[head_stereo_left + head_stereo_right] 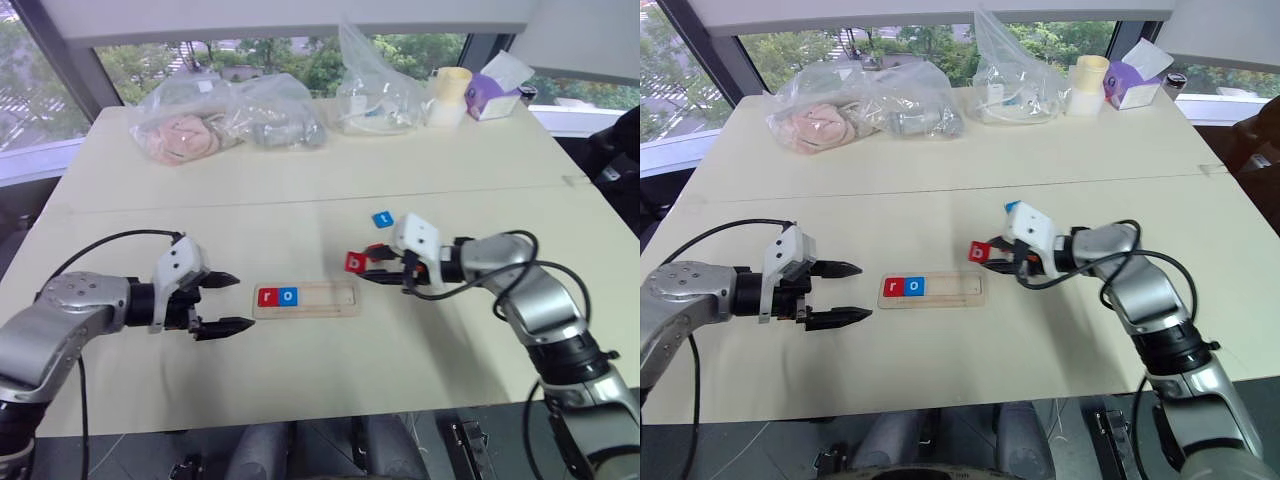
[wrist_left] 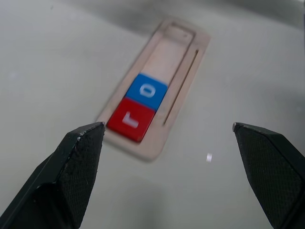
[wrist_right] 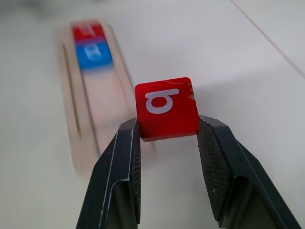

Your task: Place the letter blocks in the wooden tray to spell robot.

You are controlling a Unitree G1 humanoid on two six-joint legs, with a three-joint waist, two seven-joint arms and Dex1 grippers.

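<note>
The wooden tray lies mid-table with a red "r" block and a blue "o" block side by side at its left end. My right gripper is shut on a red "b" block, held above the table just right of the tray. A blue "t" block lies flat on the table behind that gripper. My left gripper hovers open left of the tray, its fingertips pointing at the tray's left end with nothing between them.
Clear plastic bags holding soft items, a cup and a purple tissue box line the table's far edge. A seam runs across the tabletop behind the tray.
</note>
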